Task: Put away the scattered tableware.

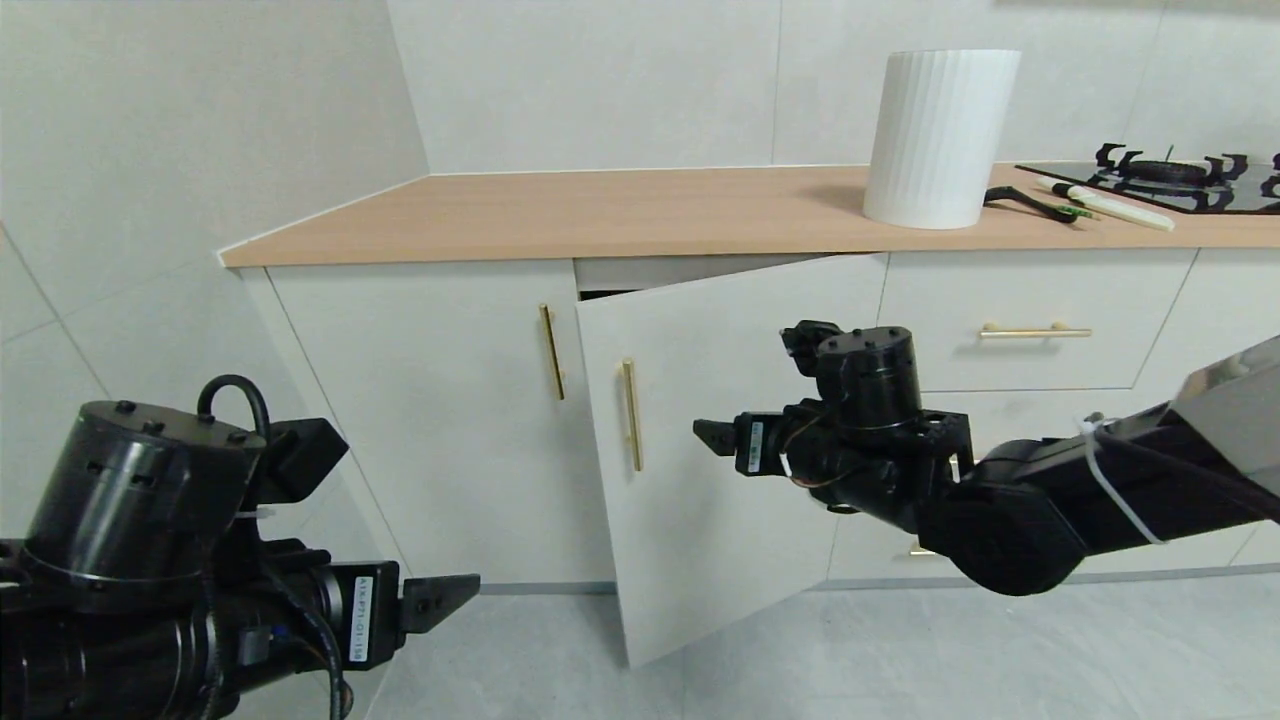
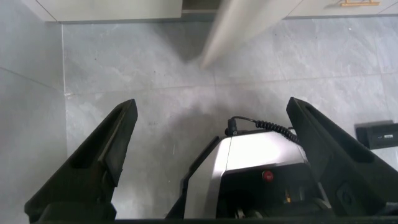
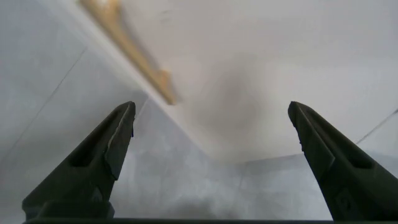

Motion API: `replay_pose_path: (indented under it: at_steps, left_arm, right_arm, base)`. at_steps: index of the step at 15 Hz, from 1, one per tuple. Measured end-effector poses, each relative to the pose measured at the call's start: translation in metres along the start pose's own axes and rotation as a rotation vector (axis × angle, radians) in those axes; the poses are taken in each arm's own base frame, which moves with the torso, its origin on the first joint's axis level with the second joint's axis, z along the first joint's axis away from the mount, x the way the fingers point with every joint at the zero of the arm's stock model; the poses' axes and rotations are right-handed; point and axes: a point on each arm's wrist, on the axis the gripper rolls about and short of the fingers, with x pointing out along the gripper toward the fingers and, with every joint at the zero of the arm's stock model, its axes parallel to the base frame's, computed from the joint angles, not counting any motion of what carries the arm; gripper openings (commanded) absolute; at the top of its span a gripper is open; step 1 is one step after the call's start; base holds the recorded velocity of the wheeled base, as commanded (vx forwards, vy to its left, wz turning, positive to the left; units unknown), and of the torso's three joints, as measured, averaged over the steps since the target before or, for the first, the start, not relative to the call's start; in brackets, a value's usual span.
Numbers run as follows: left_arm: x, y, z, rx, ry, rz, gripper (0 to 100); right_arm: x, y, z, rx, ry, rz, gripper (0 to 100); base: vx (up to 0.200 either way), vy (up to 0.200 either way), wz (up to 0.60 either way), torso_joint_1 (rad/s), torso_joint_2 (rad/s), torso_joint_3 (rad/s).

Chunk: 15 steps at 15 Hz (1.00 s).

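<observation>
Upper right of the head view, on the desk: two pieces of tableware lie side by side just right of a tall white ribbed container (image 1: 940,135). They are a black-handled utensil (image 1: 1022,201) and a white-handled utensil (image 1: 1112,206) with a green patch; what kind each is cannot be told.
Stove (image 1: 1170,178): black hob at the far right edge, just behind the utensils.
Cabinet door (image 1: 720,450): centre of the frame, swung partly open below the desk, with a dark gap at its top. Its gold handle (image 1: 631,415) stands upright near the free edge.
Right gripper (image 1: 712,436): centre of the frame, in front of the open door, just right of the gold handle and apart from it. Jaws released, spread wide, nothing between them.
Left gripper (image 1: 448,598): lower left of the frame, low over the grey floor (image 1: 900,650), well apart from the door. Jaws released, spread wide, empty.
</observation>
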Motion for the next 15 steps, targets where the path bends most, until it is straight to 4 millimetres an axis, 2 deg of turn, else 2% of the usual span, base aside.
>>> replay_pose_path:
  at_steps: [3,6,10,14,15]
  left_arm:
    - [-0.001,0.0,0.003,-0.006,-0.039,0.017,100]
    - [-0.002,0.0,0.004,-0.009,-0.057,0.02,100]
    - [-0.002,0.0,0.003,-0.004,-0.055,0.022,100]
    - [-0.001,0.002,-0.001,0.04,-0.045,0.032,100]
    - [-0.001,0.002,-0.002,0.041,-0.044,0.033,100]
  right_arm:
    - [0.035,-0.005,0.003,0.013,-0.045,-0.045,100]
    - [0.066,-0.011,-0.003,0.026,-0.083,-0.125,100]
    - [0.09,-0.021,-0.003,0.083,-0.149,-0.182,100]
    - [0.104,-0.029,-0.006,0.095,-0.167,-0.208,100]
    - [0.105,-0.031,-0.006,0.096,-0.167,-0.214,100]
  base:
    - [0.0,0.0,0.0,0.0,0.0,0.0]
    - [0.0,0.0,0.0,0.0,0.0,0.0]
    - [0.0,0.0,0.0,0.0,0.0,0.0]
    - [0.2,0.0,0.0,0.0,0.0,0.002]
    - [0.0,0.0,0.0,0.0,0.0,0.0]
